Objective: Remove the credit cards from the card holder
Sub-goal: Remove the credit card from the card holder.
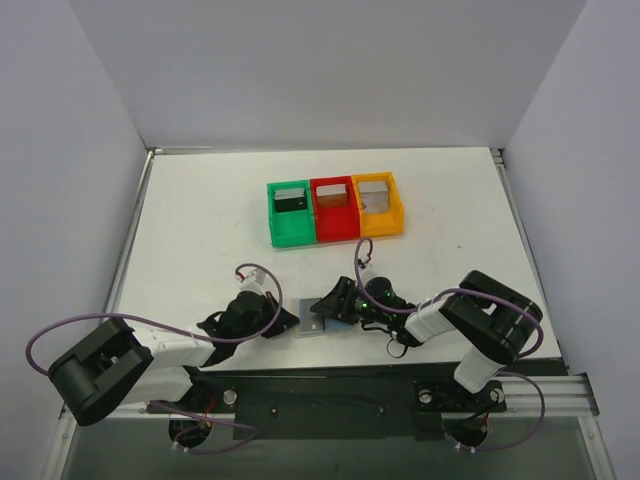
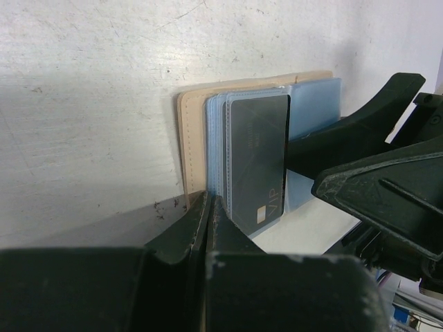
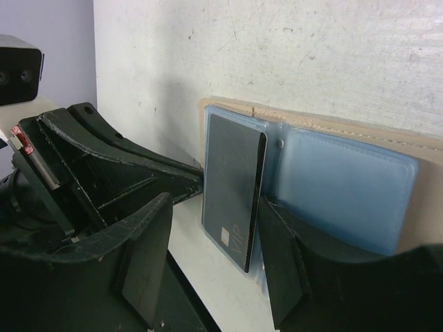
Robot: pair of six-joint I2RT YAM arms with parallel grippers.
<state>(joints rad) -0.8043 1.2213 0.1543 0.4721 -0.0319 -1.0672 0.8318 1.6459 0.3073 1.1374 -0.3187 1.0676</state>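
The tan card holder (image 1: 318,320) lies open on the table near its front edge, between my two grippers. In the left wrist view its tan border (image 2: 188,138) and bluish pockets show. A dark card marked VIP (image 2: 257,155) sticks partly out of one pocket. My left gripper (image 2: 208,202) is shut on the holder's tan edge; it also shows in the top view (image 1: 288,320). My right gripper (image 3: 214,207) is open, with its fingers on either side of the dark card (image 3: 232,187). One finger (image 3: 287,249) rests against the card's edge. It also shows in the top view (image 1: 332,306).
A green bin (image 1: 293,232), a red bin (image 1: 333,228) and an orange bin (image 1: 380,224) stand in a row at the back middle, each with a card-like thing inside. The table's front edge and the arm bases lie just in front of the holder.
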